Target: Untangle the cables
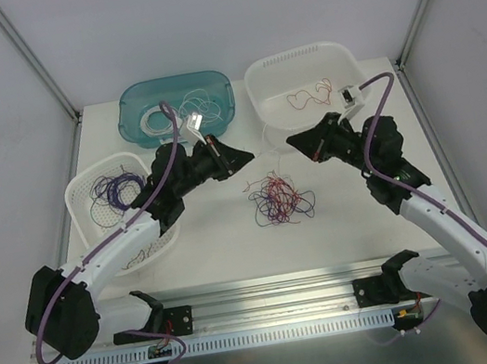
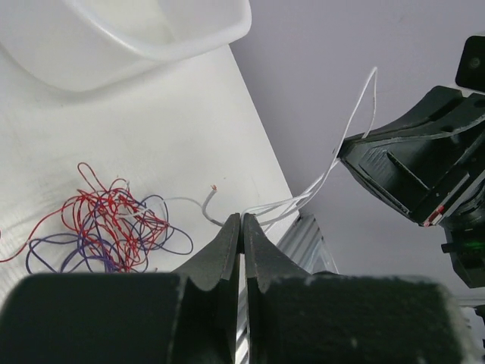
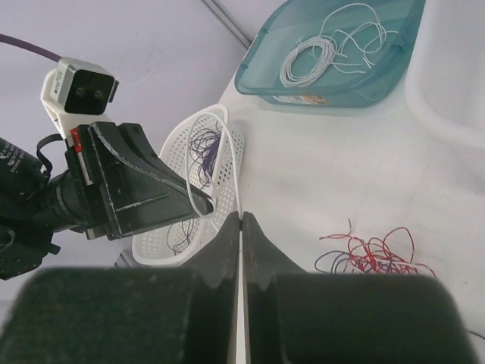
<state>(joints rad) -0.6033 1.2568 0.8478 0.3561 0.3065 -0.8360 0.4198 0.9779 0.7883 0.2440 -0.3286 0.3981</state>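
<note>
white table (image 1: 346,230) with a teal bin (image 1: 132,126), white tub (image 1: 258,94), mesh basket (image 1: 86,208) and tangled cables (image 1: 280,199)

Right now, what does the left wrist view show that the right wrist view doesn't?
Left wrist only: a white wire end beside the tangle of red and purple wires. Right wrist only: the teal bin with white wires and the basket with purple ones. Both: some of that tangle, and the white wire running between the left gripper and right gripper, both shut.

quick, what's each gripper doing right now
left gripper: jaws shut on the white cable
right gripper: jaws shut on the same white cable
</note>
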